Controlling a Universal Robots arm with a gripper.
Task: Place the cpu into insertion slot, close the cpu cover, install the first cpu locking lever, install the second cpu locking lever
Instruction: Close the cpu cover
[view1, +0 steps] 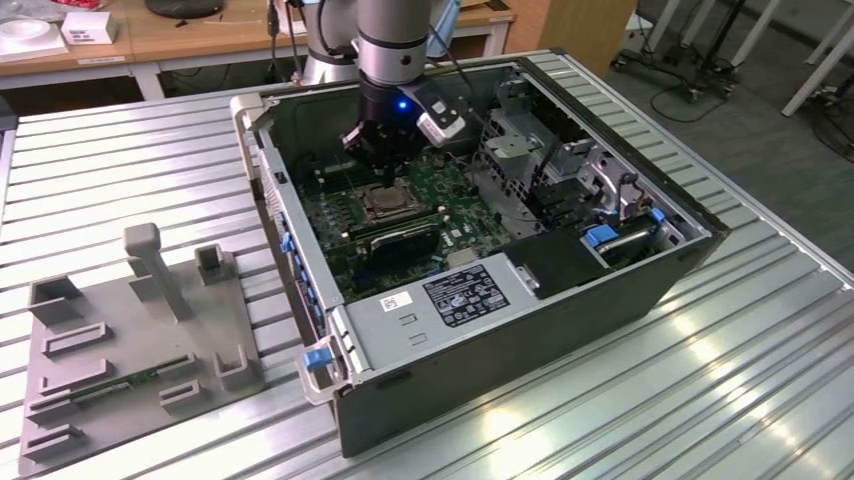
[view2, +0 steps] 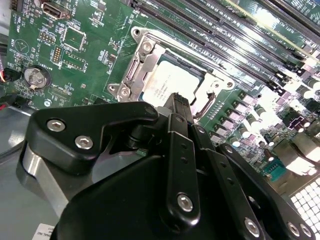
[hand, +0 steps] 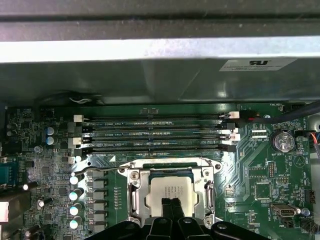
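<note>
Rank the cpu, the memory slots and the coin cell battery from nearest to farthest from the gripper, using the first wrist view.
From the gripper:
1. cpu, right at its tip.
2. memory slots, just beyond the cpu, toward the case wall.
3. coin cell battery, off to the side, past the slots' ends.

The exterior view looks down from well above and away at the open dark-grey metal computer case (view1: 534, 330) on the ribbed silvery table (view1: 134, 160), with the black gripper (view1: 384, 178) inside. Both wrist views sit close behind the gripper, seemingly on different sides of it. They share the green circuit board (hand: 260, 175), the square silvery-rimmed insertion slot (hand: 136, 195) and the long black memory slots (hand: 155, 135) beyond the gripper's tips.
</note>
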